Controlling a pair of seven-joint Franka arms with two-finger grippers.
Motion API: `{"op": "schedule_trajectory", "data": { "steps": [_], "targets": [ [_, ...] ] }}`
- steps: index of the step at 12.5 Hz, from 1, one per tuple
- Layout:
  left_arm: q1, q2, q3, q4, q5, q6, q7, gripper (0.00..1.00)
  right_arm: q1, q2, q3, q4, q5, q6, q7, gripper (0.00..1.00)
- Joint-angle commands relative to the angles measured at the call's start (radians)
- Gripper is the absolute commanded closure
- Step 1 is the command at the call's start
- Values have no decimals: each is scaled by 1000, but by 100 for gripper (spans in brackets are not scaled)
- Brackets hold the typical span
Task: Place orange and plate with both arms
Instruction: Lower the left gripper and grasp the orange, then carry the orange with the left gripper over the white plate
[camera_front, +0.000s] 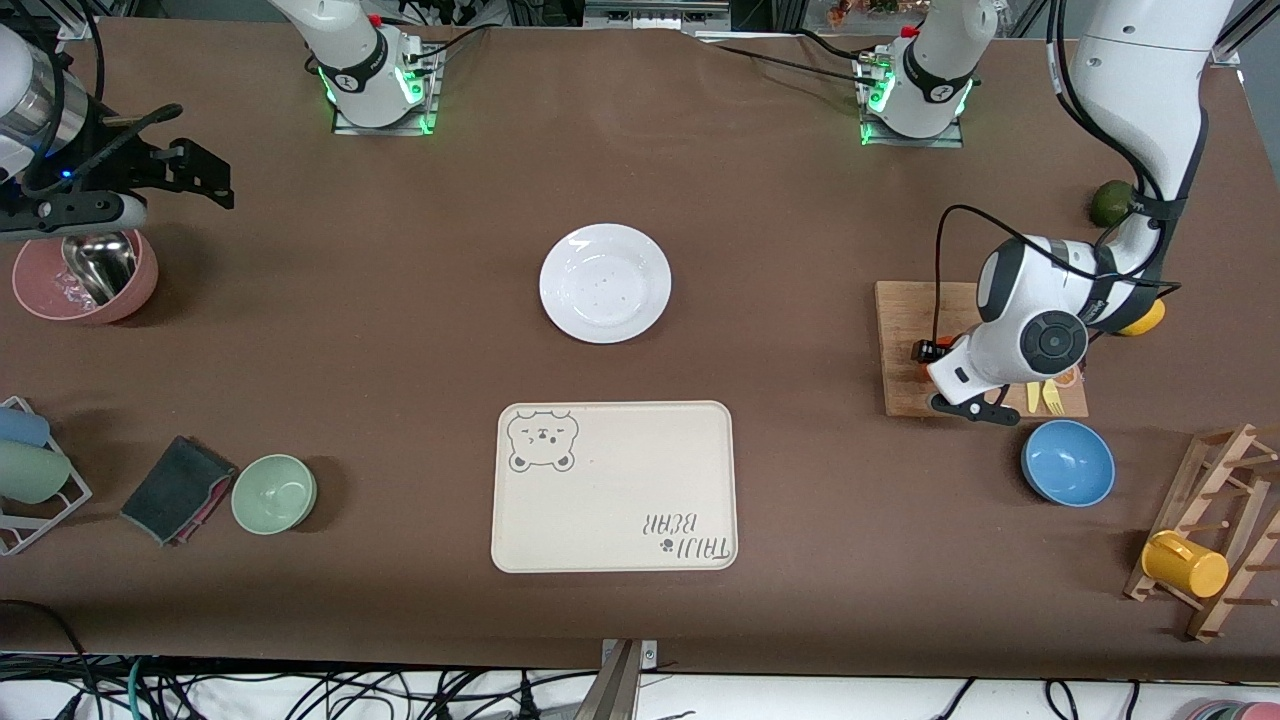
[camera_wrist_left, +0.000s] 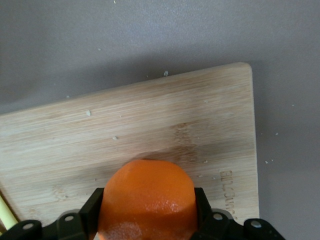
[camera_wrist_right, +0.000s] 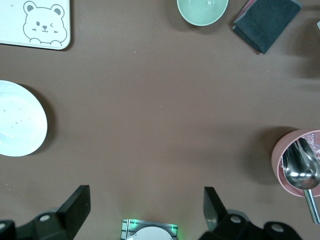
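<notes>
Left claw (camera_wrist_left: 146, 222) low over the wooden cutting board (camera_wrist_left: 150, 130) at the left arm's end of the table, its two fingers (camera_wrist_left: 90, 212) closed against the sides of the orange (camera_wrist_left: 147, 200); in the left wrist view the fruit fills the gap between the black pads, with the board's grain directly below it; whether the orange touches the board cannot be told. In the front view the left arm's white wrist covers most of the claw (camera_front: 965, 385), and only a sliver of orange (camera_front: 925, 368) shows at its edge; a blue bowl (camera_front: 1068, 462) lies just beside the board, nearer to the front camera than the claw's spot.

Right claw (camera_wrist_right: 145, 210) raised at the right arm's end of the table, fingers spread wide with nothing between them; a pink bowl (camera_wrist_right: 295, 160) holding a metal ladle (camera_wrist_right: 302, 172) sits just beside the spot under it.

Plate (camera_front: 605, 283) bare on the brown cloth at mid-table, well apart from both claws; the bear tray (camera_front: 614, 487) lies near the plate, closer to the front camera.
</notes>
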Motion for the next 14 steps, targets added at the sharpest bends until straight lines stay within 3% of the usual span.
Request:
{"op": "schedule_trajectory", "data": {
  "steps": [1,4,7,9,12,14],
  "targets": [
    [0,-43,-39,40,6,-111,-7,62,1,5,1,18,13,-7,11,0],
    [-15,-61,-156,126,-136,-231,-143,62,1,5,1,19,13,-7,11,0],
    [-42,-41,-289,180,-170,-231,-411,62,1,5,1,19,13,-7,11,0],
    [-146,16,-308,270,-243,-225,-606,61,1,5,1,19,15,-7,11,0],
    [-334,134,-308,425,-265,-199,-903,61,-1,5,1,19,13,-7,10,0],
    [-429,194,-308,461,-265,-115,-1032,60,-2,7,-1,19,15,-7,11,0]
  ]
}}
